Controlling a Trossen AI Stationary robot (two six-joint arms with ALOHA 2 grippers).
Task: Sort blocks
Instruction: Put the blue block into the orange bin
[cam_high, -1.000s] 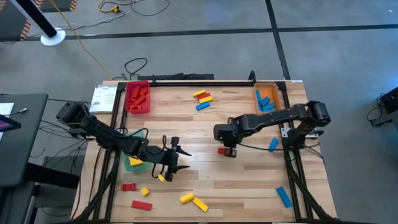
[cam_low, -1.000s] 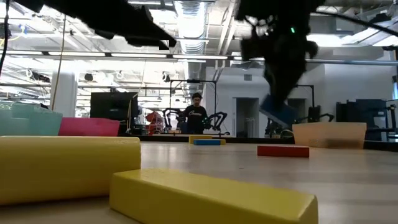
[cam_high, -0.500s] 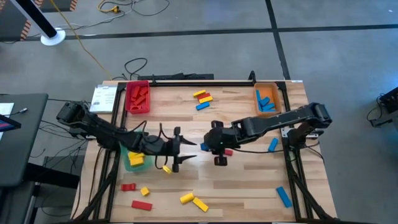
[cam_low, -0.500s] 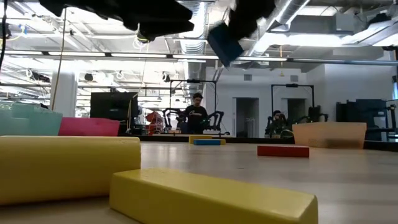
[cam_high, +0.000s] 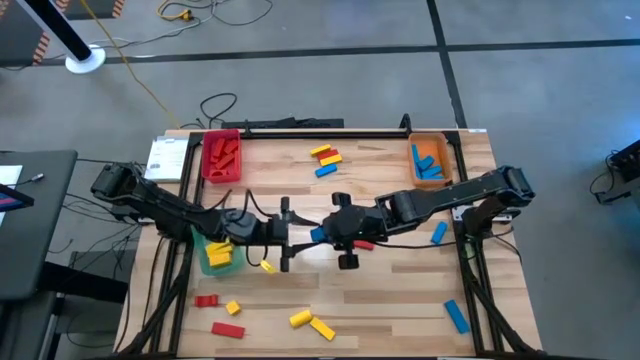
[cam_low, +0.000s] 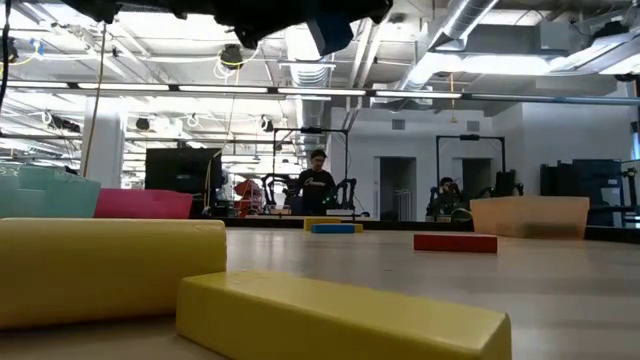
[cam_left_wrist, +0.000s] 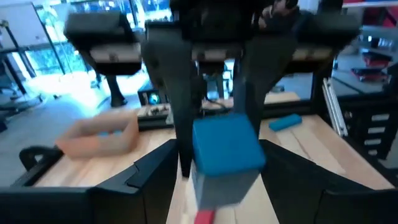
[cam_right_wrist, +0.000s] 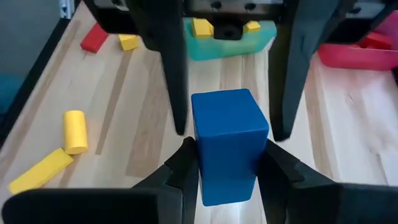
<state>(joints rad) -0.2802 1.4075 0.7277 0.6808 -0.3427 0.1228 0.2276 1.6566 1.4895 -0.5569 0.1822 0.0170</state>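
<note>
My right gripper (cam_high: 327, 233) is over the table's middle, shut on a blue block (cam_high: 317, 234), also seen as the blue block (cam_right_wrist: 227, 143) in its wrist view. My left gripper (cam_high: 289, 235) faces it from the left and is open. Its fingers (cam_right_wrist: 171, 68) stand on either side of the block's free end without touching it. The left wrist view shows the blue block (cam_left_wrist: 225, 149) between my left gripper's (cam_left_wrist: 224, 183) fingers. In the low view the blue block (cam_low: 330, 30) hangs high above the table. My right gripper pinches the blue block between its two fingers (cam_right_wrist: 186, 168) on two opposite side faces (cam_right_wrist: 208, 168). The fingers come slanting down from the table's right. The block is lifted clear of the table, and its free end (cam_right_wrist: 228, 112) sticks out past the fingertips toward my left gripper.
A red tray (cam_high: 207, 170) with red blocks and an orange tray (cam_high: 443, 150) with blue blocks stand at the far edge; a green tray (cam_high: 213, 268) with yellow blocks sits under my left arm. Loose blocks lie far-centre (cam_high: 325, 160), at the near left (cam_high: 228, 329), near middle (cam_high: 312, 322) and right (cam_high: 456, 315).
My right gripper has risen and moved toward the table's left, carrying the blue block up clear of the table. My left gripper has moved right toward it and levelled out, so that its open fingers now stand around the block's free end.
</note>
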